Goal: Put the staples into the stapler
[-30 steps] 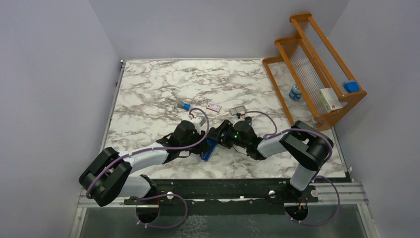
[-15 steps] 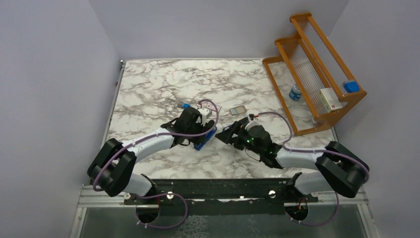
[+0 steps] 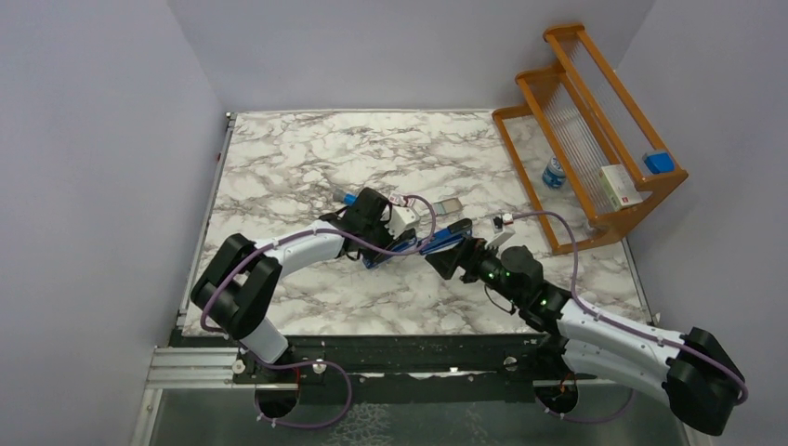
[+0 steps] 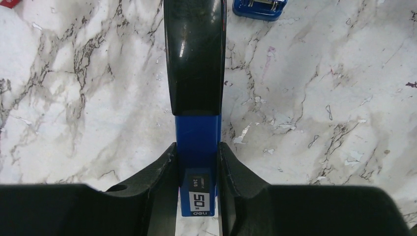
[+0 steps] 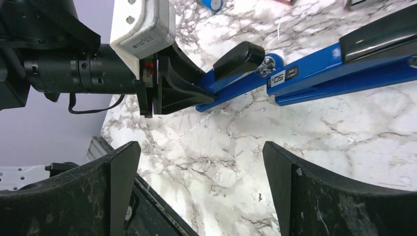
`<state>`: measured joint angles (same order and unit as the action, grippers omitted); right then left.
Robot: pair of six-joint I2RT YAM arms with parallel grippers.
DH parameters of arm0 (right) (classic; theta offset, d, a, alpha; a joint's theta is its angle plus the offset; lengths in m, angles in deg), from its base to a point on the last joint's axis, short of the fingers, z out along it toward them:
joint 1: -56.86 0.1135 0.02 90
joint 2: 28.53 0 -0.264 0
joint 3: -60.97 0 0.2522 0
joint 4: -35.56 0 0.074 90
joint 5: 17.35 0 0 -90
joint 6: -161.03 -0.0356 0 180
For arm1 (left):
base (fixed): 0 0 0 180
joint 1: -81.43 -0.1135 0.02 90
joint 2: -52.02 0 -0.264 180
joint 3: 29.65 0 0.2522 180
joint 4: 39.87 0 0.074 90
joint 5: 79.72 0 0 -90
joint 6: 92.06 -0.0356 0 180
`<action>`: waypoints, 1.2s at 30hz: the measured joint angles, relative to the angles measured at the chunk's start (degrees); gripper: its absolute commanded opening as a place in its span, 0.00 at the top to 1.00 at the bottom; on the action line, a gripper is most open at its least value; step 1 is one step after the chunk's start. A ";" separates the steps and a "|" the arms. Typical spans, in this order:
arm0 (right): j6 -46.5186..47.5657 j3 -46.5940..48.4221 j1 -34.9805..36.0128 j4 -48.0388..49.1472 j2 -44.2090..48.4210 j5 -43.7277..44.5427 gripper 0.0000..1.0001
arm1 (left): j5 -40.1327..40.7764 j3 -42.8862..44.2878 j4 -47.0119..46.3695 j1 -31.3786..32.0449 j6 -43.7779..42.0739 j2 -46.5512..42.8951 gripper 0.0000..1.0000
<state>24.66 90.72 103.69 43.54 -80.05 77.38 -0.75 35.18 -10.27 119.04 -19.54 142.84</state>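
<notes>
Stapler (image 4: 196, 132), blue and black, is clamped in the left pincer (image 4: 196, 160); right pincer (image 5: 199, 152) gapes wide, holding nothing.

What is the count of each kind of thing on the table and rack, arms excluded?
Staplers: 2
Blue-capped cylinder: 1
Grey flat item: 1
Bottle: 1
Wooden rack: 1
Blue block: 1
Boxes: 2 (pink-labelled box, white box)
Total: 9
</notes>
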 measured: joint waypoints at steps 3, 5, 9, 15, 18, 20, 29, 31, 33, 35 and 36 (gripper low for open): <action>2.40 0.07 0.00 -4.22 3.56 2.21 0.03 | -0.31 0.15 -0.35 -0.66 -2.05 0.04 0.60; 3.21 0.20 0.00 -5.62 5.53 3.04 0.03 | -0.46 0.15 -0.55 -1.29 -2.34 -0.02 0.47; 4.87 0.55 0.00 -8.63 8.39 5.99 0.02 | -0.52 0.07 -2.43 -4.02 -1.53 -2.80 0.26; 9.16 1.40 0.00 -11.69 12.55 11.82 0.00 | -0.39 -1.84 -8.41 -8.00 2.43 -14.27 0.19; 14.19 4.79 0.00 -14.67 14.32 14.38 0.00 | 0.94 -4.15 -12.02 -8.57 5.53 -19.80 0.16; 17.73 8.28 0.00 -16.92 14.93 15.80 0.00 | 4.17 -7.06 -14.73 -8.57 9.14 -24.33 0.11; 31.17 18.58 0.00 -22.84 16.61 21.49 0.00 | 25.05 -18.27 -19.61 -8.72 21.94 -48.33 0.05; 32.15 18.80 0.00 -24.35 16.83 22.69 0.00 | 28.89 -19.87 -19.82 -8.74 24.22 -53.62 0.01; 32.81 18.60 0.00 -25.70 17.57 23.54 0.00 | 32.26 -21.62 -19.87 -8.74 26.36 -57.94 0.01; 33.05 17.79 0.00 -26.18 18.71 24.20 0.00 | 36.04 -23.34 -19.58 -8.74 29.03 -61.86 0.01; 33.03 17.16 0.00 -26.18 19.54 24.50 0.00 | 37.62 -24.22 -19.43 -8.74 30.40 -63.19 0.01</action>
<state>57.68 107.88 103.69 17.35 -60.51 101.88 36.87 10.96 -29.70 110.29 10.86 79.65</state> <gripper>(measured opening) 0.996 0.989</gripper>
